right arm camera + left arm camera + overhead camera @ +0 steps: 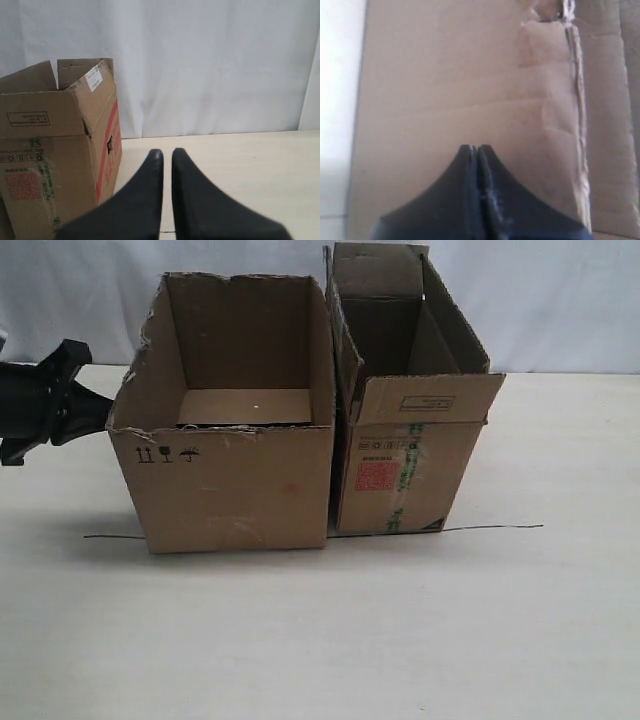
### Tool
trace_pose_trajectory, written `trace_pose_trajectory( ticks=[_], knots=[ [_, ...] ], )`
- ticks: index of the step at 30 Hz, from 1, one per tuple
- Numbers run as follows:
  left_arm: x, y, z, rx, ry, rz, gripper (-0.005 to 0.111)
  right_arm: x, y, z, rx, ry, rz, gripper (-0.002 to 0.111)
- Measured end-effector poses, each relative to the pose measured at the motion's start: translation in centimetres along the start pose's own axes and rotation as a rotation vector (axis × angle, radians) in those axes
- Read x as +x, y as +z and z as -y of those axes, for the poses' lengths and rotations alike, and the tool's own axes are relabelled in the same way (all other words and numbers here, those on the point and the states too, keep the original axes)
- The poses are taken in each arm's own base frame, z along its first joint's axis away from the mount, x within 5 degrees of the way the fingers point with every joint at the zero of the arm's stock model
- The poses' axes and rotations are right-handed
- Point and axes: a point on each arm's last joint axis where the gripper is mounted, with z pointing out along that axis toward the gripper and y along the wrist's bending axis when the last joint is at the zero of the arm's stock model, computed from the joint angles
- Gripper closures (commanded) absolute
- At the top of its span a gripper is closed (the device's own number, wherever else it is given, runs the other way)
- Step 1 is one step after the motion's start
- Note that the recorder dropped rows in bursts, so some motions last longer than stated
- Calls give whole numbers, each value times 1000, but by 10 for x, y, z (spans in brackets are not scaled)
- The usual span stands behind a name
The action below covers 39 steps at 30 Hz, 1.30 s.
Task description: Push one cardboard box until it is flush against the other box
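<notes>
The wide, low cardboard box (235, 485) with torn top edges stands left of middle, small black symbols on its front. Directly to its right stands the other box (405, 475), taller and narrower, with a red label and green-printed tape. Only a thin dark slit shows between their sides. My left gripper (106, 412) is shut and empty, its tips at the wide box's left wall; whether they touch it I cannot tell. That wall (455, 85) fills the left wrist view behind the tips (475, 148). My right gripper (164, 152) is narrowly open and empty, over bare table beside the tall box (55, 150).
A thin dark line (495, 528) runs across the pale table (320, 640), passing under both boxes. A white curtain (560, 300) closes off the back. The right arm does not show in the exterior view.
</notes>
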Motion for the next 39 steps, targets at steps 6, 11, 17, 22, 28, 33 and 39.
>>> trace_pose_trajectory(
  ticks=[6,11,17,22,28,33,39],
  knots=[
    [-9,-27,4,-47,163,7,107,0,0,0,0,0,0,103],
    [-5,-67,41,-108,379,62,107,0,0,0,0,0,0,103],
    [39,-105,97,-173,777,-13,107,0,0,0,0,0,0,103],
    [88,-115,132,-197,1099,-161,107,0,0,0,0,0,0,103],
    [120,-99,145,-276,1320,-299,107,0,0,0,0,0,0,103],
    [128,-56,149,-255,1402,-333,107,0,0,0,0,0,0,103],
    [118,-10,146,-288,1397,-427,107,0,0,0,0,0,0,103]
  ],
)
